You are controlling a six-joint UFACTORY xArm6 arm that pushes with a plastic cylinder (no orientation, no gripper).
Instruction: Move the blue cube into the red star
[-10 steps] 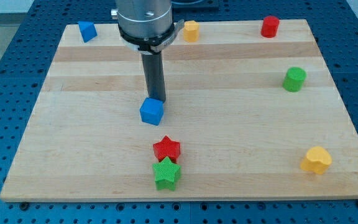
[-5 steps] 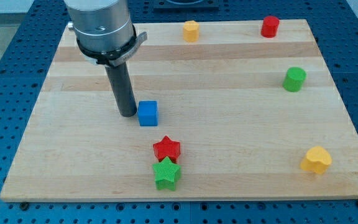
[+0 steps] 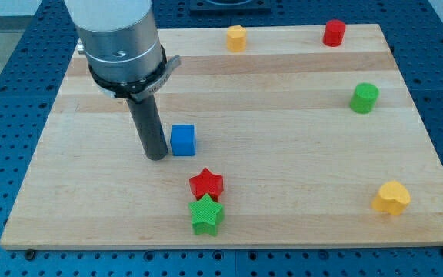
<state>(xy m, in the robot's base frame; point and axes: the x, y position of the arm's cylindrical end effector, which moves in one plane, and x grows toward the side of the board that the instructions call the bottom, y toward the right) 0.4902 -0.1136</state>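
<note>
The blue cube (image 3: 182, 140) sits on the wooden board (image 3: 298, 169), left of centre. The red star (image 3: 206, 185) lies below it and slightly to the right, a small gap apart. My tip (image 3: 156, 156) is on the board just left of the blue cube, close to its lower left side, touching it or nearly so. The arm's grey body rises above it toward the view's top left.
A green star (image 3: 206, 215) touches the red star from below. A yellow block (image 3: 237, 37) and a red cylinder (image 3: 334, 33) stand at the top edge. A green cylinder (image 3: 364, 98) is at the right, a yellow heart (image 3: 391, 198) at the lower right.
My tip moved from behind the blue cube round to its left side, then a little toward the board's near edge. The cube turned square-on and shifted slightly. The arm now hides the blue block at top left.
</note>
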